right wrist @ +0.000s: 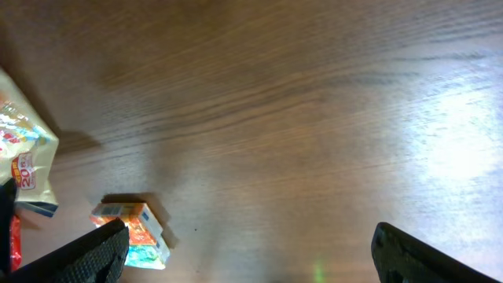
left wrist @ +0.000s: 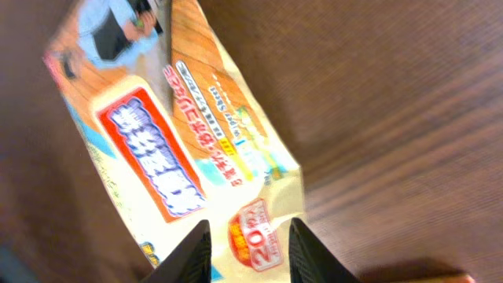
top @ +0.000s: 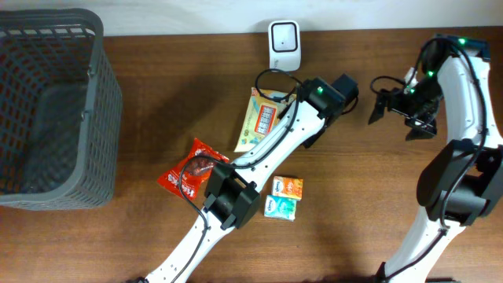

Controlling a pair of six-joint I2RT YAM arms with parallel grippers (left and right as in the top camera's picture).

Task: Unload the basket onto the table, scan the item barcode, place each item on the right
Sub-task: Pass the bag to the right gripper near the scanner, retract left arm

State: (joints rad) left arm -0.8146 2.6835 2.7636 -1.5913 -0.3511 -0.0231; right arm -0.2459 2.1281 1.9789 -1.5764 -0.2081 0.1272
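The item is a yellow snack packet (top: 259, 119) with a red and blue label, lying on the wooden table just below the white barcode scanner (top: 284, 43). It covers about a third of the left wrist view (left wrist: 173, 149), on the left side. My left gripper (top: 281, 108) is at its right end, and the two dark fingers stand a little apart over the packet's corner with the round orange sticker (left wrist: 250, 244). My right gripper (top: 391, 108) hangs wide open over bare table at the right, nothing between its fingers (right wrist: 251, 263). No barcode shows.
A dark plastic basket (top: 51, 110) stands at the far left. A red snack packet (top: 189, 171) lies partly under the left arm. An orange box (top: 288, 187) and a teal box (top: 280, 207) sit near the middle, also seen in the right wrist view (right wrist: 130, 228).
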